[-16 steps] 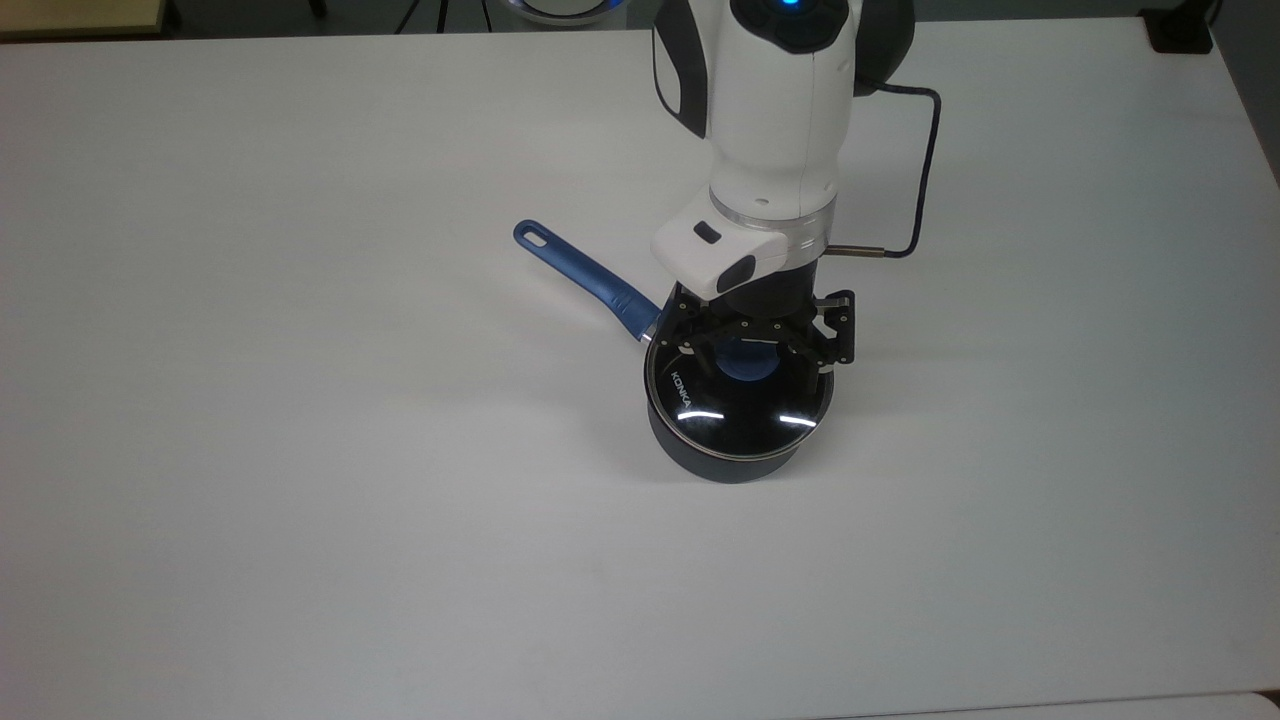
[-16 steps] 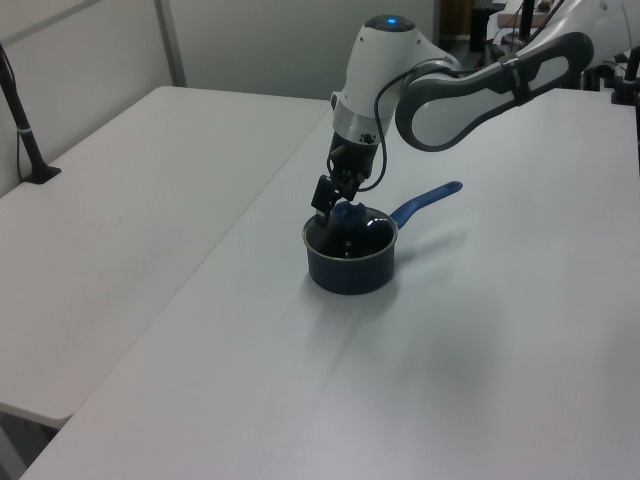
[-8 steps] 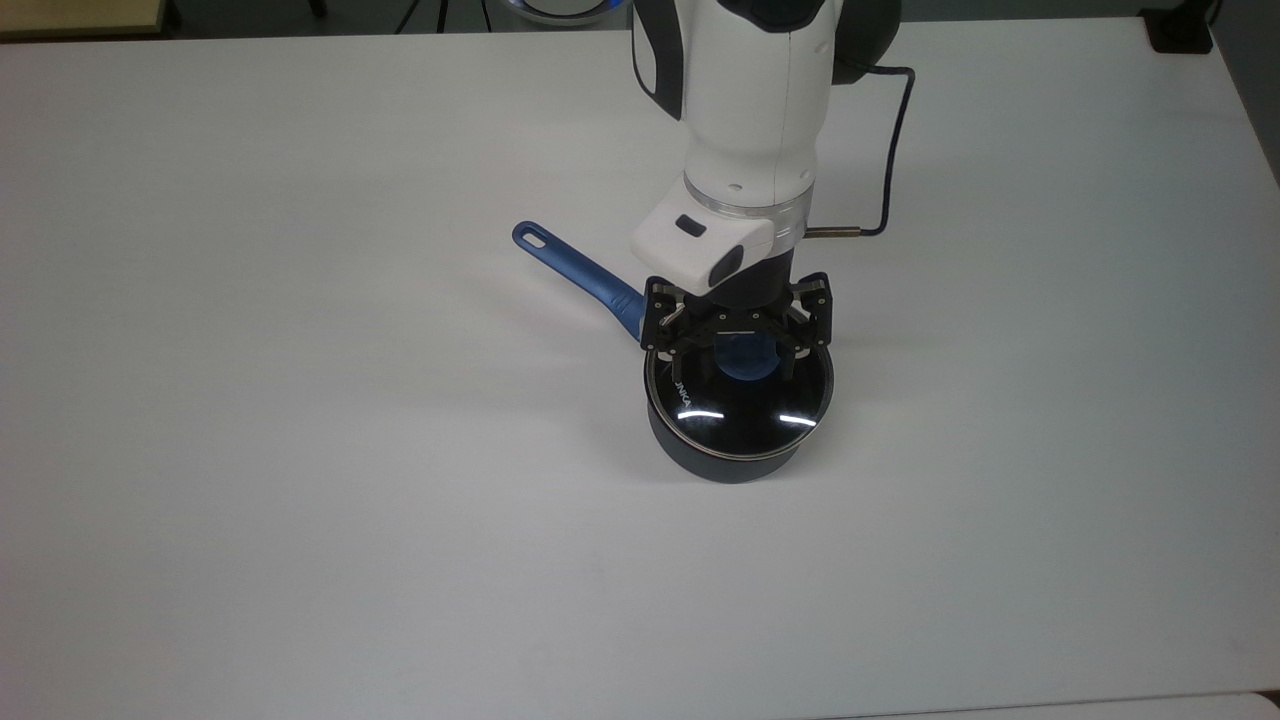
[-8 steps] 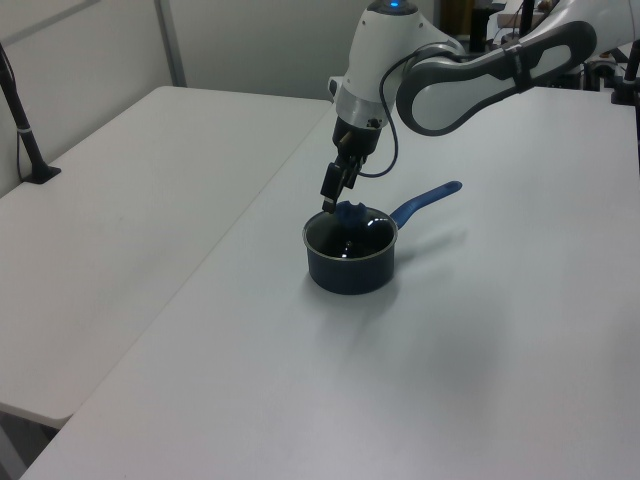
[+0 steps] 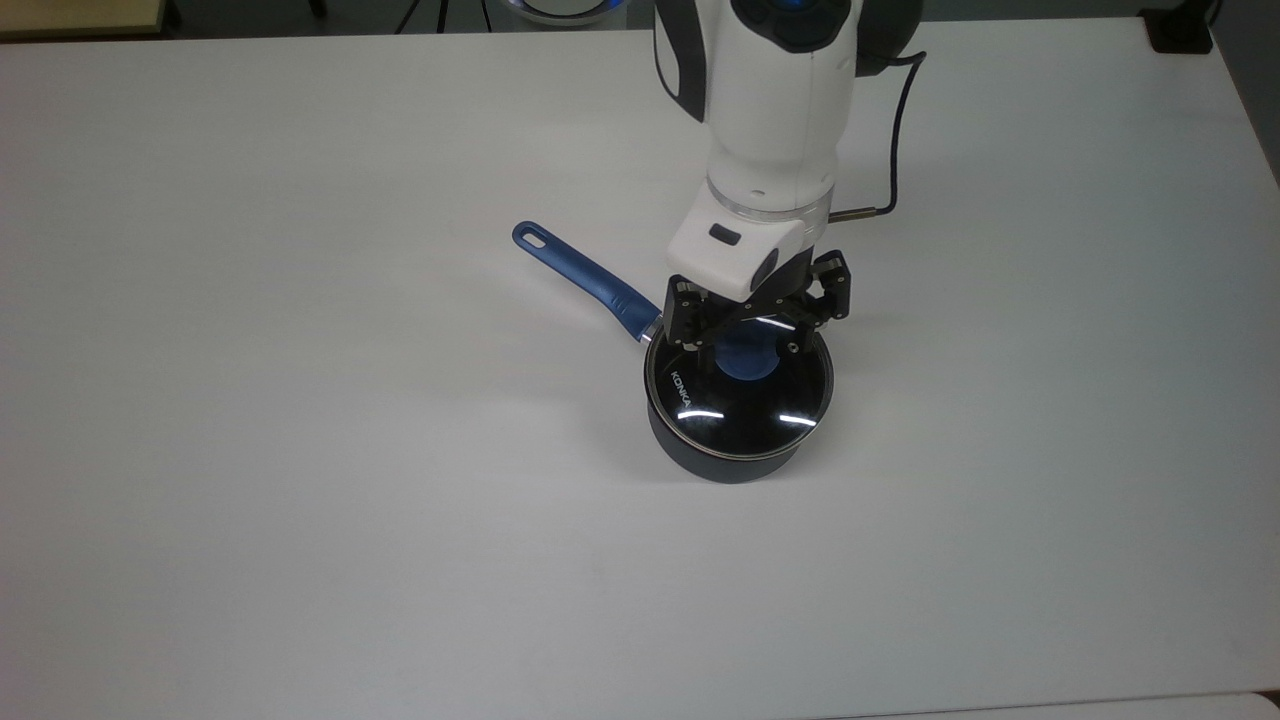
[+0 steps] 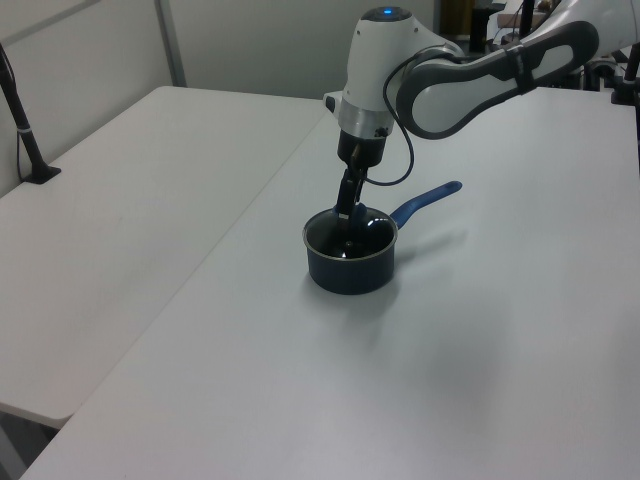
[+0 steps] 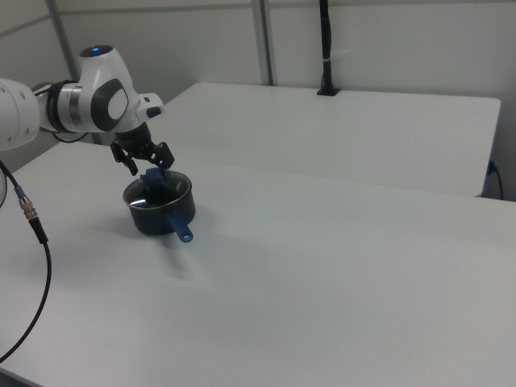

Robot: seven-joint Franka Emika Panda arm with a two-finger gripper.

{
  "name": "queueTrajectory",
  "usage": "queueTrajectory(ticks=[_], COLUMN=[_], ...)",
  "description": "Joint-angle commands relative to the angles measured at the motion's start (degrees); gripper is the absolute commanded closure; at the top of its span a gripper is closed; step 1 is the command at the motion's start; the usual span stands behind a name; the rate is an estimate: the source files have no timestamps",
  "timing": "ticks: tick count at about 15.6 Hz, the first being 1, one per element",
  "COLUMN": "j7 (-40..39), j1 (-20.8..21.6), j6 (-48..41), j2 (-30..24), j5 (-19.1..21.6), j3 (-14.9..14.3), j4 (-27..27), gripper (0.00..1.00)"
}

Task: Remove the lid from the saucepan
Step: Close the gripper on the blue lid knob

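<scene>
Top view: the end effector (image 5: 752, 342) hovers over the knob (image 5: 747, 362) of the lid (image 5: 738, 392), fingers apart on both sides of it. The lid sits on the pan (image 5: 724, 463). I judge the next move is descending and closing. The pan's handle (image 5: 580, 274) points up-left from the pan.

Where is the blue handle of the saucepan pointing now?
In the top view the saucepan sits near the table's middle, and its blue handle points to the top view's upper left, away from the gripper above the lid.
</scene>
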Motion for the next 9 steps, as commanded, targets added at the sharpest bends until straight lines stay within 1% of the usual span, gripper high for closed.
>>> queueTrajectory(ticks=[1,3,4,7,9], j7=[-1.8,-1.6,-1.6,-1.8,-1.8], j1=[0.9,1.0,1.1,1.0,1.1], j6=[-1.5,-1.6,-1.6,-1.6,-1.7], j2=[-1.2,-1.2,-1.2,-1.2,-1.3], j5=[1.1,0.8,0.6,0.5,0.5], j3=[-1.1,-1.0,-1.0,-1.0,-1.1], j4=[-0.9,-0.9,-0.9,-0.9,-1.0], gripper=[0.1,0.26,0.32,0.45,0.51])
